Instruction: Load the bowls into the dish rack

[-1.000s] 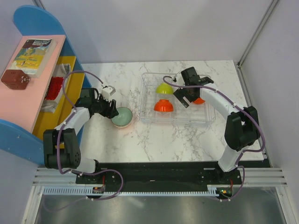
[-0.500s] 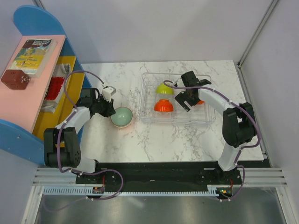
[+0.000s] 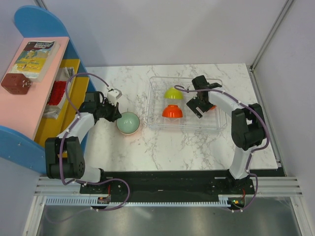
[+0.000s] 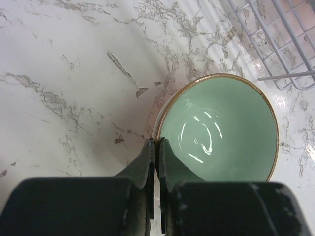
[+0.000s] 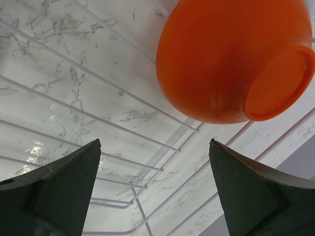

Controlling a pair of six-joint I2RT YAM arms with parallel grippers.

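The pale mint bowl (image 3: 128, 122) stands upright on the marble, left of the dish rack (image 3: 192, 124). My left gripper (image 3: 114, 114) is shut on its left rim. In the left wrist view one finger sits inside the mint bowl (image 4: 221, 130) and one outside, pinching the rim at the left gripper (image 4: 156, 143). In the rack a lime green bowl (image 3: 173, 92) and a red-orange bowl (image 3: 172, 112) lie face down. A further orange bowl (image 3: 211, 105) lies tilted, base up, beside my open right gripper (image 3: 199, 107). From the right wrist, the orange bowl (image 5: 221, 59) is beyond the empty right gripper (image 5: 155, 162).
A blue and pink shelf (image 3: 29, 93) with a book (image 3: 35, 56) and yellow bins stands off the table's left edge, close behind my left arm. The rack's near corner (image 4: 288, 59) lies just right of the mint bowl. White rack wires (image 5: 98, 123) run under the right gripper.
My left gripper has closed from open onto the mint bowl's rim. The right arm has come down lower over the rack, still open.
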